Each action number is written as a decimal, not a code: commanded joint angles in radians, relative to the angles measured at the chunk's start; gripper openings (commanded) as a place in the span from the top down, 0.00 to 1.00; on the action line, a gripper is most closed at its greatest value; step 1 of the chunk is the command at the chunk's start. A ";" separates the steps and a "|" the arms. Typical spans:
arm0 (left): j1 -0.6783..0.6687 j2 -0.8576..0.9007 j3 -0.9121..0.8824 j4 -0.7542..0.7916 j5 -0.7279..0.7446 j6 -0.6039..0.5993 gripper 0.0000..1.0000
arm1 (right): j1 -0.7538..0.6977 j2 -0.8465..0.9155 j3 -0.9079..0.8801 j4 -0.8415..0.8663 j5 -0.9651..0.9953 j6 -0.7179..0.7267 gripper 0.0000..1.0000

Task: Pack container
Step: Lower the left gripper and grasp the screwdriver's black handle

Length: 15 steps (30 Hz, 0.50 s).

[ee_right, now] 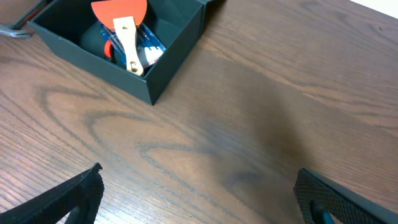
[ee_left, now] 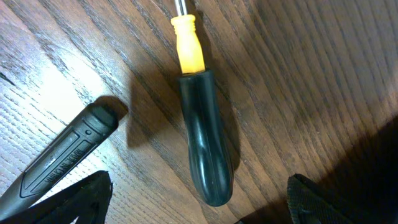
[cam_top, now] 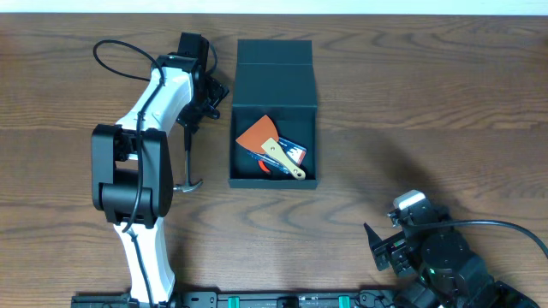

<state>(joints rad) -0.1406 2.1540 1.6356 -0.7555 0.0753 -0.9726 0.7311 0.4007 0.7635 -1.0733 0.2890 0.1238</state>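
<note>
1. Container [cam_top: 272,182] stands upper centre of the overhead frame on the tabletop [cam_top: 411,128]. Its hinged flap lid [cam_top: 274,53] is folded back toward the top edge, so the box is open.
2. Already packed, as far as can be seen: an orange-bladed scraper [cam_top: 257,133] with a pale wooden handle lies on top, over a blue-and-white item [cam_top: 293,152] and something red [cam_top: 267,168]. What lies beneath them cannot be made out.
3. Not yet packed: a screwdriver [ee_left: 205,149] with a black handle and yellow collar lies on the tabletop, left of the container. A second dark grip [ee_left: 68,152] lies just beside it, apart from it.
4. In the overhead view a thin-shafted tool with a hammer-like head [cam_top: 190,183] lies left of the container's lower corner. It may be the same tool as that second grip, but this cannot be confirmed.
5. Left gripper [cam_top: 205,98] hovers over the screwdriver handle, left of the container. Its jaws stand wide apart, one either side of the handle, and hold nothing.
6. Right gripper [ee_right: 202,199] sits at the lower right of the overhead frame, well apart from the container. Its jaws are spread wide with only bare tabletop between them.
7. Assessment: the task is partly done. At least two tools appear to need loading, the screwdriver most likely next, and the lid has not yet been shut.
</note>
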 commanded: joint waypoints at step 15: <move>-0.003 0.061 0.020 -0.007 0.011 -0.008 0.25 | -0.006 -0.003 0.001 0.003 0.014 0.014 0.01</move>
<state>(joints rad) -0.1406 2.1891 1.6356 -0.7559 0.0795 -0.9733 0.7311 0.4007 0.7635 -1.0733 0.2890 0.1234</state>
